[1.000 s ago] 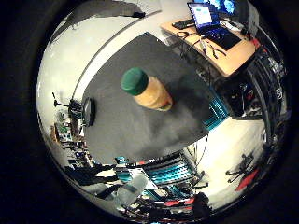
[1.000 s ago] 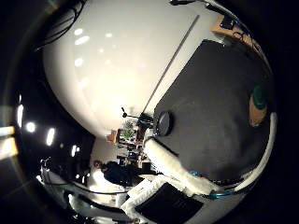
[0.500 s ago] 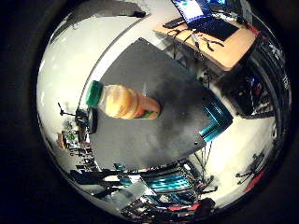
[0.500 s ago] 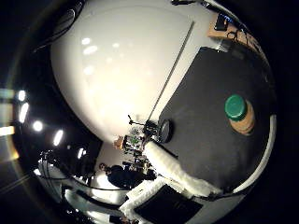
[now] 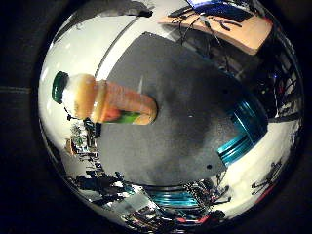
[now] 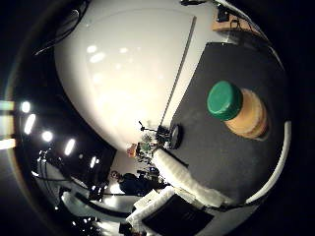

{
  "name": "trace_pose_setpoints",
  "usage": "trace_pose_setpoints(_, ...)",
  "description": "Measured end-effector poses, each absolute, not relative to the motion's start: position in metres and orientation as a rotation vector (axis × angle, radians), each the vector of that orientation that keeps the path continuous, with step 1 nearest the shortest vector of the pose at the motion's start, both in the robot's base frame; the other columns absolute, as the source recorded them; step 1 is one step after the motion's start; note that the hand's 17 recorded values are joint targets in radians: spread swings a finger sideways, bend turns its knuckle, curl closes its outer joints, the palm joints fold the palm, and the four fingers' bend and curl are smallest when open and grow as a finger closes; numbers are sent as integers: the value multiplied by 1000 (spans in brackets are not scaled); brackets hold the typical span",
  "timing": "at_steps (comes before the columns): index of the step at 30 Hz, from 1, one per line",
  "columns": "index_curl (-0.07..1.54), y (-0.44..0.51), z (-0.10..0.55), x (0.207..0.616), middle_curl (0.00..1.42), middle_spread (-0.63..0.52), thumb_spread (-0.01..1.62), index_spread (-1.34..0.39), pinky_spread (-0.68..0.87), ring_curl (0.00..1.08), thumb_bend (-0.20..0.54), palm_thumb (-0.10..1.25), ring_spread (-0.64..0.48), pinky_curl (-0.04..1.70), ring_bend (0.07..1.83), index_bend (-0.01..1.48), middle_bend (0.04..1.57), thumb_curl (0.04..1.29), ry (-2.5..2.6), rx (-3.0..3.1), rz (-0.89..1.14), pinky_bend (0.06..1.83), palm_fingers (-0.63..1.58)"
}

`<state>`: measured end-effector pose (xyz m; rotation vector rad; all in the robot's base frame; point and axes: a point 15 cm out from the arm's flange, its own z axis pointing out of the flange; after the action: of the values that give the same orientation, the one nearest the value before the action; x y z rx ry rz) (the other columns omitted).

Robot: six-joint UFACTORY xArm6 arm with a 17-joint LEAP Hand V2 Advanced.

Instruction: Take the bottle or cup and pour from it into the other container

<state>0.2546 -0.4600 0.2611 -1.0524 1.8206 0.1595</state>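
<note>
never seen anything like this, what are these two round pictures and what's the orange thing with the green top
Both pictures come from very wide-angle cameras set in the palm of a robot hand on an arm, one at the thumb side and one at the little finger side. That is why they look like round bubbles. They look out from the palm at what the hand is over. The orange thing is a bottle with a green cap, standing on a dark mat on a table. It fills a fair part of each view, so the palm is close to it. Nothing is held as far as these views show. A desk with a laptop stands beyond the mat.
</note>
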Motion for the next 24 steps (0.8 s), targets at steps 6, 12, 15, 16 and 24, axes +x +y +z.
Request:
trace_pose_setpoints(6,292,-462,241,256,341,94,1060,-242,424,218,-24,483,180,-4,480,163,286,299,1809,-1045,181,834,161)
trace_pose_setpoints(12,293,-457,229,263,341,94,1066,-242,424,216,-24,494,180,-3,475,165,280,306,1793,-1053,206,828,166)
trace_pose_setpoints(15,292,-451,224,272,342,94,1066,-241,424,216,-24,493,180,-3,473,164,278,307,1783,-1064,226,825,168)
trace_pose_setpoints(16,292,-450,223,274,342,94,1066,-241,424,216,-24,493,181,-3,472,163,277,307,1781,-1066,231,824,168)
trace_pose_setpoints(24,291,-435,216,295,344,86,1061,-231,425,217,-24,506,181,-5,475,164,283,306,1759,-1105,277,812,181)
